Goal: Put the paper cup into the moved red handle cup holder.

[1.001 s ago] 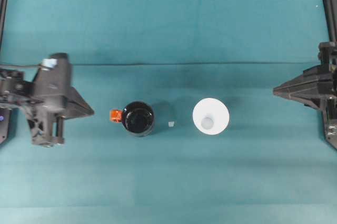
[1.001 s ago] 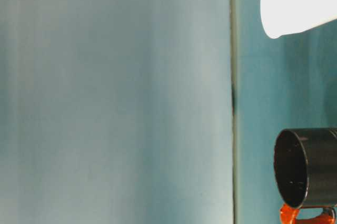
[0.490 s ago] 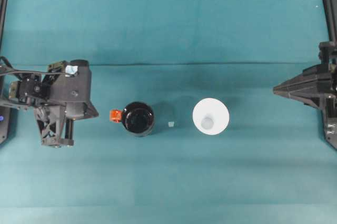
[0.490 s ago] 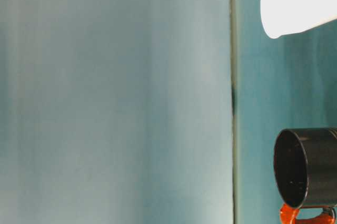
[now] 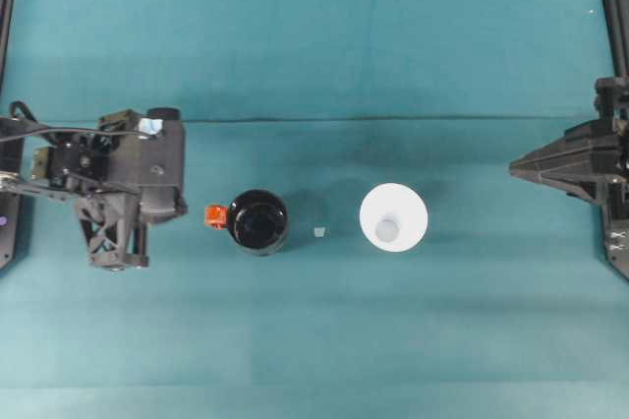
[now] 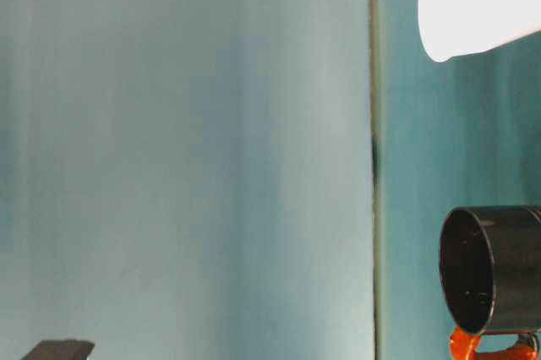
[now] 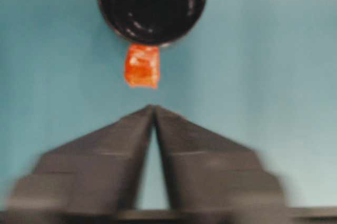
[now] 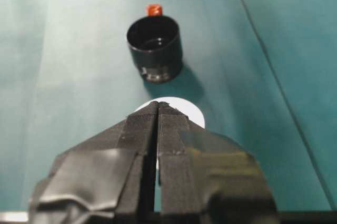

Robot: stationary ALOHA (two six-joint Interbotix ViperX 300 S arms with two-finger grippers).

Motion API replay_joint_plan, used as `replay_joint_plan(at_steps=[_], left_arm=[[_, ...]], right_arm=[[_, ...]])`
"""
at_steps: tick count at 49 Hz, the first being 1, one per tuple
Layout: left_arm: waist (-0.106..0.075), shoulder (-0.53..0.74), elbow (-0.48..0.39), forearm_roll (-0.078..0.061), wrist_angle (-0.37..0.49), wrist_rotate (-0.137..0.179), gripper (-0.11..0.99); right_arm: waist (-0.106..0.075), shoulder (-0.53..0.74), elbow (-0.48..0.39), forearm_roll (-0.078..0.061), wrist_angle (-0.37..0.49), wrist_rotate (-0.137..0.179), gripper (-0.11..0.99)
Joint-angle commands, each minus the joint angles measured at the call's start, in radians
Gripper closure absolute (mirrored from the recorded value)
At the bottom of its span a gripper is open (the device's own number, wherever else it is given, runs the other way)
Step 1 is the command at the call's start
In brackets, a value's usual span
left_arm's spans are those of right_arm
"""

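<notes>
Evidently the left gripper (image 7: 153, 109), fingers pressed together, has advanced toward the red handle cup holder (image 5: 257, 222). The paper cup (image 5: 393, 217) stands untouched beside it; the right gripper (image 8: 157, 105), likewise closed, stays parked.

The teal tabletop (image 5: 324, 340) carries 2 cups: 1 paper cup (image 5: 393, 217), white and upright, and 1 red handle cup holder (image 5: 257, 222), glossy black and empty, just beside the paper cup but apart from it. The holder has 1 orange-red handle tab (image 5: 214, 216), on the side turned away from the paper cup. 1 small pale speck (image 5: 318, 232) lies between the 2 cups. 2 grippers are in view: 1 left gripper (image 7: 153, 109) beyond the holder's tab, and 1 right gripper (image 8: 158, 105) on the paper cup's far side, each with 2 jaws pressed together.
</notes>
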Motion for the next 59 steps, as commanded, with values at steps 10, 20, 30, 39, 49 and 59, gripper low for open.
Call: replay_joint_plan(at_steps=[10, 20, 30, 39, 49, 59], left_arm=[[0.006, 0.058, -0.04, 0.003, 0.015, 0.017, -0.09], [0.008, 0.087, -0.058, 0.003, 0.015, 0.057, -0.1], [0.015, 0.169, -0.066, 0.003, -0.005, 0.112, -0.1], [0.031, 0.245, -0.084, 0.003, -0.035, 0.133, -0.1], [0.04, 0.301, -0.084, 0.006, -0.069, 0.158, -0.1], [0.044, 0.357, -0.087, 0.003, -0.112, 0.163, -0.1]], right_arm=[[-0.003, 0.009, -0.014, 0.003, -0.005, 0.008, 0.98], [-0.003, 0.009, -0.011, 0.002, -0.006, 0.008, 0.98], [-0.003, 0.009, -0.011, 0.002, -0.005, 0.008, 0.98], [-0.003, 0.011, -0.011, 0.002, -0.005, 0.008, 0.98], [-0.003, 0.011, -0.008, 0.002, -0.006, 0.008, 0.98], [-0.003, 0.011, -0.008, 0.003, -0.006, 0.011, 0.98]])
